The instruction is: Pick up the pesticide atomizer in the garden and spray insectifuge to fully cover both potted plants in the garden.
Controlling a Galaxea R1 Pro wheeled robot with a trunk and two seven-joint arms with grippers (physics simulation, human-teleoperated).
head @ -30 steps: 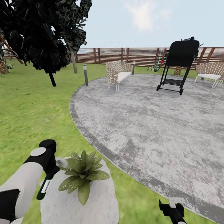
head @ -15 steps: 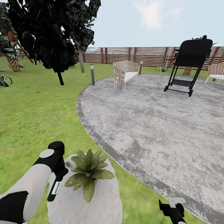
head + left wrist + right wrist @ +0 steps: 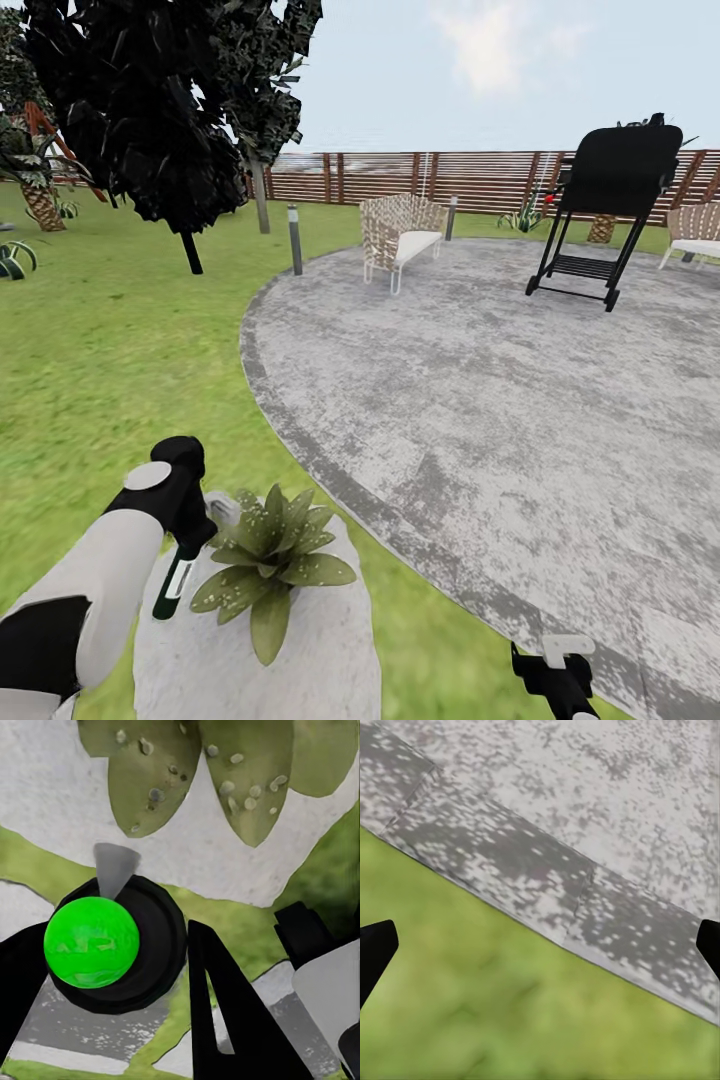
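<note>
Nearest the robot, the left tool is clamped on the slim dark pesticide atomizer with a white label, which hangs bottle-down from it. In the left wrist view the black fingers flank the bottle's round dark top with its bright green cap, and a grey nozzle points toward the speckled leaves. Just beside the bottle sits a low potted plant with pointed green, pale-speckled leaves, resting on a flat, pale grey stone slab in the lawn; its pot is hidden under the leaves. The right tool hangs low over the edge of the round, mottled grey stone patio, its black fingertips spread wide with nothing between them. Farther off on the patio stand a woven wicker chair with a white cushion and a black grill on a wheeled stand. Beyond is the brown slatted wooden fence.
</note>
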